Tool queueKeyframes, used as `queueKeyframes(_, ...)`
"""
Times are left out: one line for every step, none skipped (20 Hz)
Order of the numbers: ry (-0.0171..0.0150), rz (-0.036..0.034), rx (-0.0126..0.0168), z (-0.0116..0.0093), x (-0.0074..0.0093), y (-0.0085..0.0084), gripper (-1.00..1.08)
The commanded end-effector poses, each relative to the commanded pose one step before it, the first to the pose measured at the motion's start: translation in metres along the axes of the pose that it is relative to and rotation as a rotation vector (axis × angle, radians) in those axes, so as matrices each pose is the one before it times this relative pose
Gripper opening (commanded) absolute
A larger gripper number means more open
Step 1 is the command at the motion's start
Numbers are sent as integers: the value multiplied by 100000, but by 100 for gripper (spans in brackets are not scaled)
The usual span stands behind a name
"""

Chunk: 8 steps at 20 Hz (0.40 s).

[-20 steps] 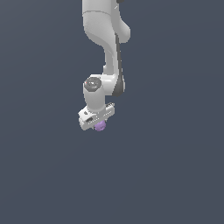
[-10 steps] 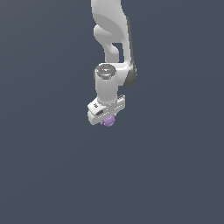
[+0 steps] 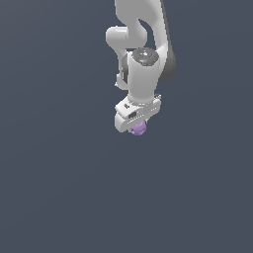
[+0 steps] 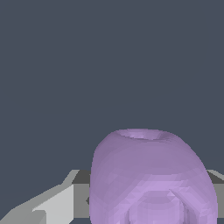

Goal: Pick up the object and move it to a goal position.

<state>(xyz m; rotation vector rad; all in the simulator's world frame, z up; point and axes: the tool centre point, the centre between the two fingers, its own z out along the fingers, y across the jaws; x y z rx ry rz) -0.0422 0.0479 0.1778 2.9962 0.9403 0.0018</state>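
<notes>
Exterior view first, read from its left to its right: plain dark grey-blue background fills the left part, then comes the white arm [image 3: 141, 59], entering from the upper edge and bending down to a broad wrist. Under the wrist sits the white gripper [image 3: 138, 123], its body a little tilted. Tucked directly beneath the gripper, touching its underside, is the light-purple ball [image 3: 139, 129], much narrower than the gripper body. Only part of the ball pokes out below; the fingers themselves are hidden behind the gripper body in this view. To the right of the gripper there is only the same flat background, and nothing solid shows under the ball.

Wrist view, again left to right: a pale grey finger [image 4: 52, 205] slants in toward the ball, reaching its side. The ball [image 4: 151, 179] looms large, lumpy, with a shallow dimple on its far end. A sliver of a second finger [image 4: 216, 177] shows just past the ball's other side. So the fingers sit narrowed onto the ball, one at each flank, gripping it.
</notes>
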Motion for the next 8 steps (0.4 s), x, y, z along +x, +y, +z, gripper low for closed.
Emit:
queueKeyframes(-125, 140, 81, -1145, 704, -795, -100)
queueKeyframes(0, 0, 0, -329, 227, -222, -100)
queueKeyframes(33, 14, 59, -274, 185, -165, -100)
queueKeyframes(0, 0, 0, -221, 162, -146, -100)
queueKeyframes(0, 0, 0, -170, 127, -111, -100)
queueKeyframes(0, 0, 0, -119, 92, -78, -100)
queueKeyframes(0, 0, 0, -71, 55, -46, -100)
queueKeyframes(0, 0, 0, -23, 18, -15, -100)
